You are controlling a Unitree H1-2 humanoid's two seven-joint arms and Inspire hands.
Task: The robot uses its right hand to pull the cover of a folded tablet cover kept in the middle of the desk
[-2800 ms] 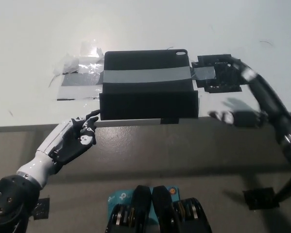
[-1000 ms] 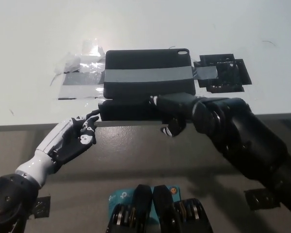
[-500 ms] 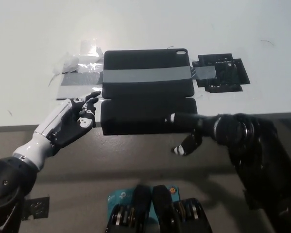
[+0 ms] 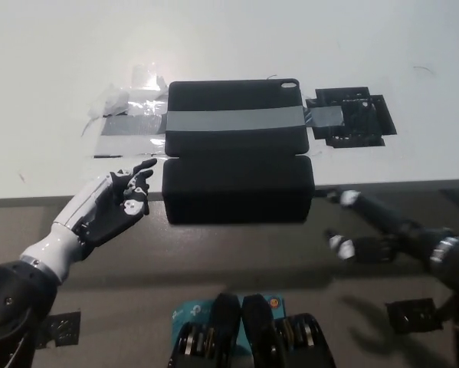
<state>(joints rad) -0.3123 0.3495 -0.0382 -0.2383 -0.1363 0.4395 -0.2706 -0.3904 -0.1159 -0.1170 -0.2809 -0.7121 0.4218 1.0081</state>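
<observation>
The black tablet cover (image 4: 237,149) lies unfolded on the white desk (image 4: 53,69). A grey tape band (image 4: 235,120) crosses its far half. Its near flap (image 4: 238,188) bends down over the desk's front edge. My black right hand (image 4: 371,228) hovers off the desk edge, to the right of and below the flap. It is open, fingers spread, touching nothing. My white left hand (image 4: 110,203) hovers open at the desk edge, just left of the flap.
Crumpled clear and grey tape (image 4: 129,123) sticks to the desk left of the cover. A patch of black tape (image 4: 352,116) lies to its right. Below the desk edge is a grey floor with a small black square (image 4: 411,314).
The standing flap came down toward me under my right hand. That hand then let go and drew back to the right. My left hand rose slightly along the desk edge.
</observation>
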